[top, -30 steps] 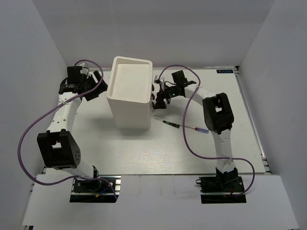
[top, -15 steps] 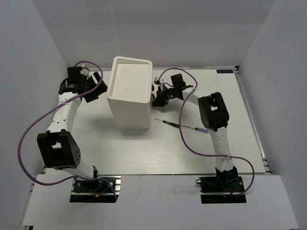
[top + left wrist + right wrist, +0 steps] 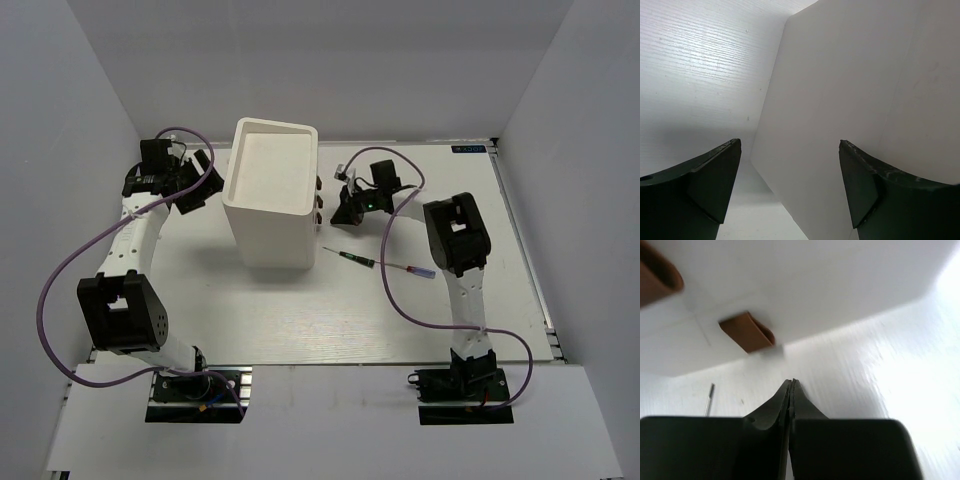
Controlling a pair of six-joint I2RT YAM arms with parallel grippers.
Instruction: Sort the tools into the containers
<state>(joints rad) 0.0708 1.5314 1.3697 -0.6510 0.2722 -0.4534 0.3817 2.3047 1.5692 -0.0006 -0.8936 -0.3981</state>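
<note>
Two screwdrivers are lying nearly end to end on the table [image 3: 300, 320], right of its middle. One has a dark handle [image 3: 357, 259] and is pointing its thin tip toward the cabinet. The other has a bluish handle [image 3: 422, 271] and is resting farther toward the right edge, where a purple cable [image 3: 388, 292] is arching over its shaft.

Beyond them, the tall white cabinet [image 3: 268, 170] is standing left of the table's centre, reaching back toward the far edge. Its brown knobs [image 3: 318, 200] are facing the right edge.

The right gripper [image 3: 343, 214] is hovering just beside that knobbed face, apart from it. In the wrist view its fingers [image 3: 782, 400] are pressing flat against each other with nothing between them. They are pointing below the nearest knob and not touching it.

On the cabinet's other side, toward the far left corner, the left gripper [image 3: 200, 178] is hanging close to the plain left wall. Its jaws are standing wide apart, holding nothing, and its fingertips [image 3: 722, 165] are framing the cabinet's vertical edge. Whether they are touching the wall cannot be told.
</note>
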